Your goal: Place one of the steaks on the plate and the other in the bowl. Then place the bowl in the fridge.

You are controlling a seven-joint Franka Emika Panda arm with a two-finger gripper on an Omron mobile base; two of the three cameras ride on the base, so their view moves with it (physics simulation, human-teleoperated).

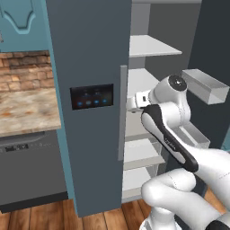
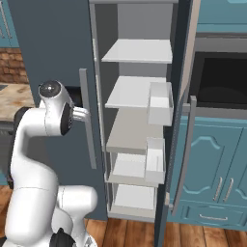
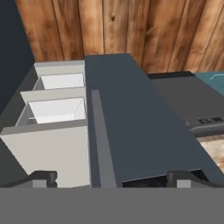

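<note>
The robot's two-finger gripper (image 3: 111, 177) has its dark fingertips spread wide apart with nothing between them, hovering just in front of the tall dark grey-blue fridge (image 3: 135, 113), whose closed left door and long grey vertical handle (image 3: 99, 135) run straight ahead between the tips. That door will likely feel heavy and stiff on its hinge, and the slim rigid handle is the natural hold. Beside it the right door stands open, baring pale grey shelves (image 2: 129, 130) and clear door bins (image 1: 204, 85); beyond lies a dark dishwasher (image 3: 192, 103)
</note>
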